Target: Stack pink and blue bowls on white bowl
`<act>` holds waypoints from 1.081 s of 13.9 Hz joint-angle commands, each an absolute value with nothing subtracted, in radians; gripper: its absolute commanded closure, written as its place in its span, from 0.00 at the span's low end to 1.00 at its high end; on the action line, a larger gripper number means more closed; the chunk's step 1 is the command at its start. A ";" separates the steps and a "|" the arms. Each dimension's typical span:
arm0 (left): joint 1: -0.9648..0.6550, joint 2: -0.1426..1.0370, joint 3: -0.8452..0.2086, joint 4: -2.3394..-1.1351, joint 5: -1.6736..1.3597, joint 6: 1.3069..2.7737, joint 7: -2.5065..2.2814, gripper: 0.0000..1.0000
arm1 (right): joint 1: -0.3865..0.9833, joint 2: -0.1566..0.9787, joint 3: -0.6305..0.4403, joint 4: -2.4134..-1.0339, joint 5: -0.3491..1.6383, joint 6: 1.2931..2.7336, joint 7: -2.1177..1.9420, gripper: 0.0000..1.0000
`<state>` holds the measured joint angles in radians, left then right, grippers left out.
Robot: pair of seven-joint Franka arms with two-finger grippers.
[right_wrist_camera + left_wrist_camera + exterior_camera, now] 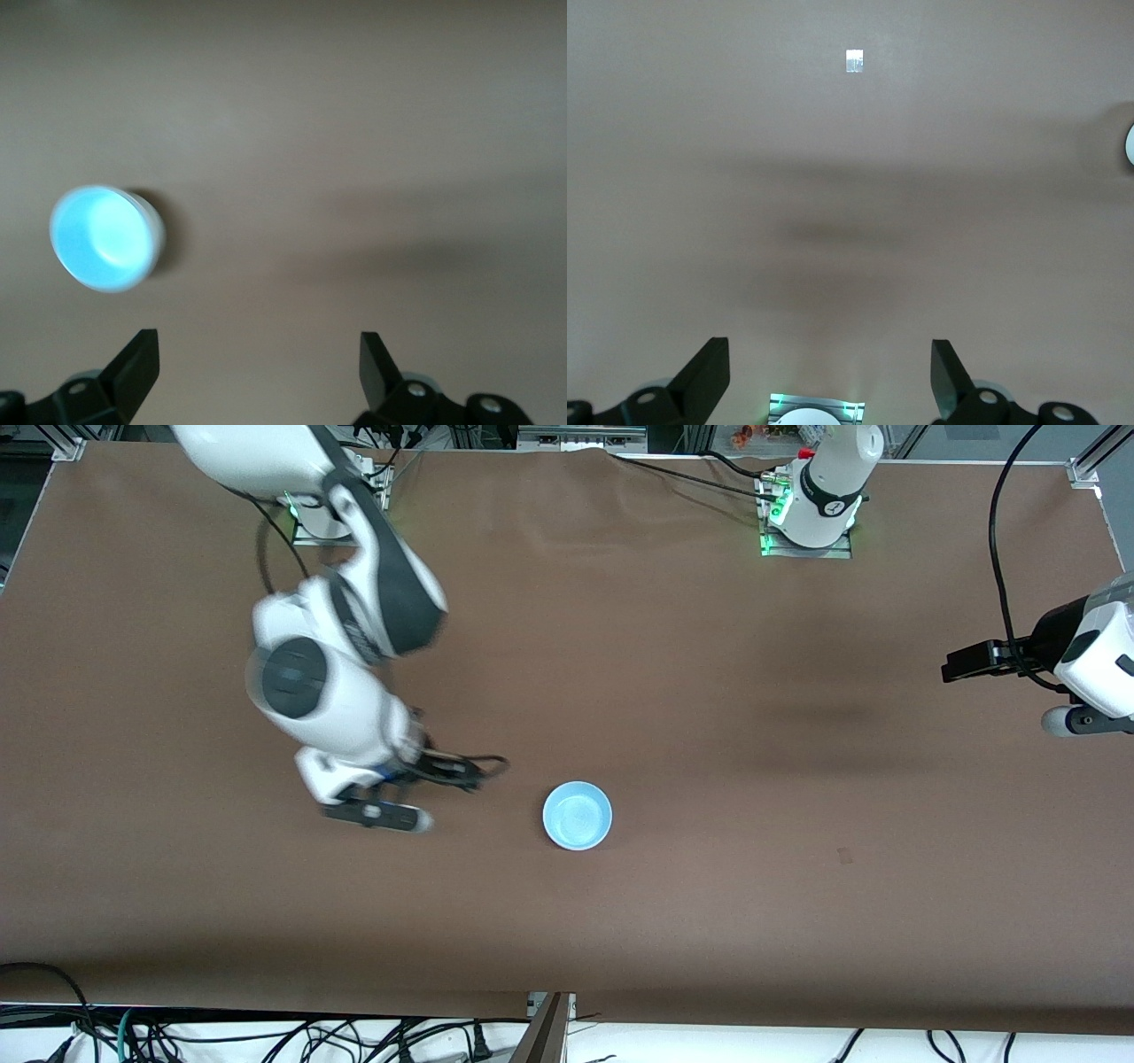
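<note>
A light sky-blue bowl stands upright on the brown table near its middle. It also shows in the right wrist view. The pink bowl and the white bowl are not in view; I cannot tell whether anything lies under the blue bowl. My right gripper is open and empty, up over bare table beside the blue bowl, toward the right arm's end. My left gripper is open and empty, raised over the left arm's end of the table, and waits there.
The brown table cover is bare around the bowl. A small mark lies on it, also in the left wrist view. A pale round edge shows at the left wrist view's border. Cables hang along the table's near edge.
</note>
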<state>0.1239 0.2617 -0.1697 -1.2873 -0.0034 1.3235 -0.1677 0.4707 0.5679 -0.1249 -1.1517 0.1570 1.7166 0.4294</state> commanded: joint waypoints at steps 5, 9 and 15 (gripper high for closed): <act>0.129 0.278 -0.170 -1.258 -0.002 1.319 -0.146 0.00 | 0.460 0.072 -0.255 -1.603 0.083 1.585 0.124 0.00; 0.126 0.278 -0.169 -1.258 -0.002 1.319 -0.146 0.00 | 0.235 0.003 -0.042 -1.641 0.045 1.557 0.091 0.00; 0.126 0.279 -0.169 -1.255 -0.002 1.322 -0.146 0.00 | 0.215 0.025 -0.020 -1.578 0.012 1.552 0.058 0.00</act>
